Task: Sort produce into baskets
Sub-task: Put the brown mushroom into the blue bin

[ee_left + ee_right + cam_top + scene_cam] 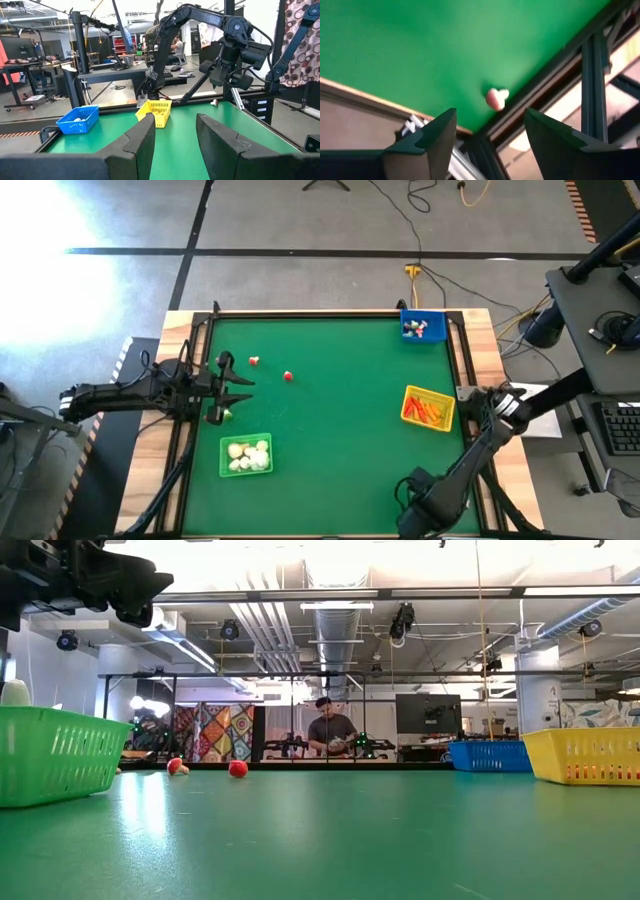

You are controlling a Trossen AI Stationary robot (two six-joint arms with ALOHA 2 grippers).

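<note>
**veggie_bot:** Reading the table from above, 12 o'clock at the far edge. Seeing the right gripper (490, 114) out at 4 o'clock, fingers spread wide, nothing between them, hanging over a pink-and-white piece (496, 98). Piece lying on the green mat (340, 430), right at its edge, close to the dark frame rail (594, 75). Any tips for grabbing that cleanly?

**armchair_op:** Guessing a pick-up here. Come straight down, straddle the piece evenly, and keep the outer finger off the rail. Close slowly too; probably rolls if nudged, and not much mat left before the edge. Lift fully before swinging anywhere. Then head for the blue basket (440, 320) at 1 o'clock, already holding similar red-and-white bits. Skip the yellow basket (446, 420) at 3 o'clock, full of orange sticks.

**veggie_bot:** And the left gripper (175, 120)?

**armchair_op:** Sitting at 9 o'clock, fingers apart, gripping nothing. Best saved for the two red pieces (288, 376) loose near 10 o'clock. Nothing needed at the green basket (226, 444) at 7 o'clock, holding the whitish bulbs (248, 457).
</note>
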